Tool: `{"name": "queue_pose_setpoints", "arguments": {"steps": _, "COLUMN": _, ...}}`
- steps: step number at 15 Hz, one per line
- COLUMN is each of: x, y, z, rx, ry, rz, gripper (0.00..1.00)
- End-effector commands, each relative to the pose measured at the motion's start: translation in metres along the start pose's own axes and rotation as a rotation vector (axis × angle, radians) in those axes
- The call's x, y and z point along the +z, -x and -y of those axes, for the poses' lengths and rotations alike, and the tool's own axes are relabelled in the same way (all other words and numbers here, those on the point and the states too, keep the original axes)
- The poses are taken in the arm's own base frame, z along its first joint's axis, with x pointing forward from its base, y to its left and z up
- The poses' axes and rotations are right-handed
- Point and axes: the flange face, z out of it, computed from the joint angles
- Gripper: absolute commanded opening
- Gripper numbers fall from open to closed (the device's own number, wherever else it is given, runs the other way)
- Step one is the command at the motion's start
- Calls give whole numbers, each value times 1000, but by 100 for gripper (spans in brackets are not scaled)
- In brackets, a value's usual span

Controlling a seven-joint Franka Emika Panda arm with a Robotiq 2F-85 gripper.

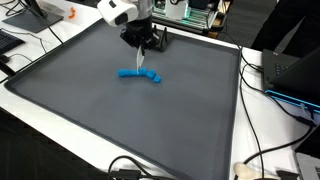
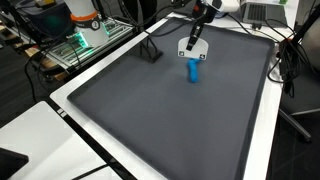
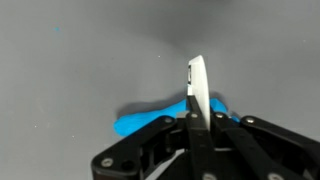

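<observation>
Black end effector [image 3: 196,126] housing fills the bottom of the wrist view, cut off by the lower edge. Fingers look pressed together on a thin white flat piece [image 3: 197,85] that sticks up out of the pinch. Contact faces are hidden by the housing, so the exact grip can't be read. Can't tell what the white piece is; it shows edge-on, with a faint dark mark near its top.

Blue elongated object [image 3: 140,124] lies on the dark grey mat [image 3: 80,60] right behind the end effector. Its middle is hidden by the fingers and white piece, only the left part and a bit at right show.

In an exterior view the end effector [image 1: 141,49] hangs over the mat [image 1: 100,110] toward its far side. White piece [image 1: 141,64] points down, its lower end at the blue object [image 1: 135,74]. Touching or just above, can't tell. Blue object lies flat, slightly bent.

In an exterior view the end effector [image 2: 197,32] is partly cut off at the top edge. White piece [image 2: 191,48] hangs tilted above the blue object [image 2: 193,70], which looks short and foreshortened here. Mat [image 2: 150,120] sits on a white desk [image 1: 40,115]. Black stand [image 2: 150,50] is at the mat's far edge, well apart from the blue object. Cables [image 1: 262,150] trail off the desk, small and hard to follow.
</observation>
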Motion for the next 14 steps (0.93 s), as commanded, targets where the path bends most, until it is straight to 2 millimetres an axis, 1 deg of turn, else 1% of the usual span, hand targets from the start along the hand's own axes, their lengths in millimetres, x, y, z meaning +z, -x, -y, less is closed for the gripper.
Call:
{"name": "queue_pose_setpoints", "arguments": {"steps": 1, "x": 10, "y": -6, "z": -2, "rx": -31, "ry": 26, "rz": -11, "gripper": 1}}
{"name": "queue_pose_setpoints", "arguments": {"steps": 7, "x": 21, "y": -13, "z": -1, "rx": -56, "ry": 63, "rz": -11, "gripper": 1}}
{"name": "queue_pose_setpoints", "arguments": {"steps": 14, "x": 27, "y": -21, "z": 0, "rx": -81, "ry": 92, "rz": -24, "gripper": 1}}
